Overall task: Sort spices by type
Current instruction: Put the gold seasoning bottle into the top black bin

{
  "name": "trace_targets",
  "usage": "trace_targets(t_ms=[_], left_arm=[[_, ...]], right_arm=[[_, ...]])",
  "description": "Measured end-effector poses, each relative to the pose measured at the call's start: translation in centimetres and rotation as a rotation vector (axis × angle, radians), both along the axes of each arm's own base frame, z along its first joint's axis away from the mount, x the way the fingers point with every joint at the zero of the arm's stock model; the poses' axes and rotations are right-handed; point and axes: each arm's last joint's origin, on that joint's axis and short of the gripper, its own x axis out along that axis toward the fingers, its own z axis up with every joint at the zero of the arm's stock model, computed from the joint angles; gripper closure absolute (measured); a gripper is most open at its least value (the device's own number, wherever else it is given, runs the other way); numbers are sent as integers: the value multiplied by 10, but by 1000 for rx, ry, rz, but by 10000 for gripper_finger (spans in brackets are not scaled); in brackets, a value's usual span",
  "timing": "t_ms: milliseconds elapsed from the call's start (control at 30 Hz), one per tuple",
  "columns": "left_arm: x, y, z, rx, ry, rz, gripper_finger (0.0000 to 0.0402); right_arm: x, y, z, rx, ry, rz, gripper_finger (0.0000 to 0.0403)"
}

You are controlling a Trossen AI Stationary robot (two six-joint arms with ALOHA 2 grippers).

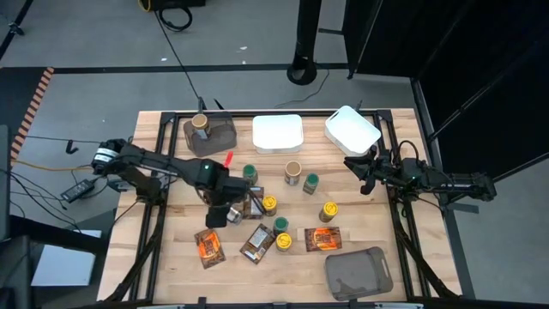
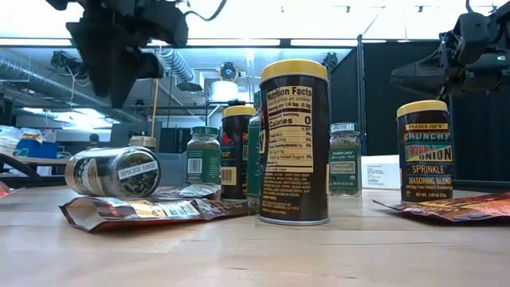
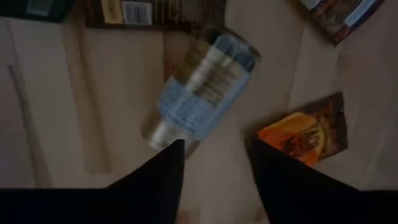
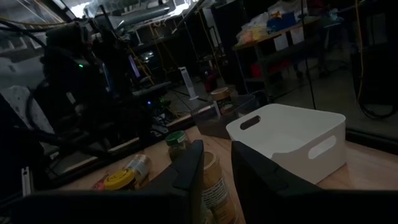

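- High view: the sort has, as I judge it, barely begun. Only 1 tan-lidded jar (image 1: 200, 122) stands in the brown-grey bin (image 1: 221, 137) at the table's far left; the 2 white trays (image 1: 277, 134) beside it look empty, and the second bin (image 1: 358, 271) at the near edge holds nothing I can see. The rest of the spices (image 1: 276, 215), upright jars with yellow, green or tan lids plus orange and brown packets, lie loose mid-table. The left gripper (image 1: 216, 215) hangs over the left part of that cluster; the right gripper (image 1: 367, 174) waits near the right-hand tray, off to the side.
- Low view: a jar lying on its side (image 2: 111, 171) rests on the wood next to a brown packet (image 2: 143, 210), with the left arm's dark bulk above it. A tall yellow-lidded jar (image 2: 295, 143) and several others stand upright, unsorted.
- Left wrist view: the left gripper (image 3: 214, 162) has its fingers parted and grips nothing; the lying jar (image 3: 202, 84) sits just beyond the fingertips, an orange packet (image 3: 305, 134) beside it.
- Right wrist view: the right gripper (image 4: 216, 163) shows a narrow gap between its fingers and holds nothing; a white tray (image 4: 292, 140) ahead looks empty.
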Motion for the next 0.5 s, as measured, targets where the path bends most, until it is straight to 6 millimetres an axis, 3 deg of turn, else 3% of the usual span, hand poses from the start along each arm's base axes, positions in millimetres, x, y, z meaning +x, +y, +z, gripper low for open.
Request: trace_targets(t_ms=[300, 500], left_arm=[[-2, 4, 0, 41, 9, -69, 72], [0, 5, -1, 63, -51, -148, 32]], right_arm=[[0, 0, 0, 0, 0, 0, 311], [0, 0, 0, 0, 0, 0, 311]])
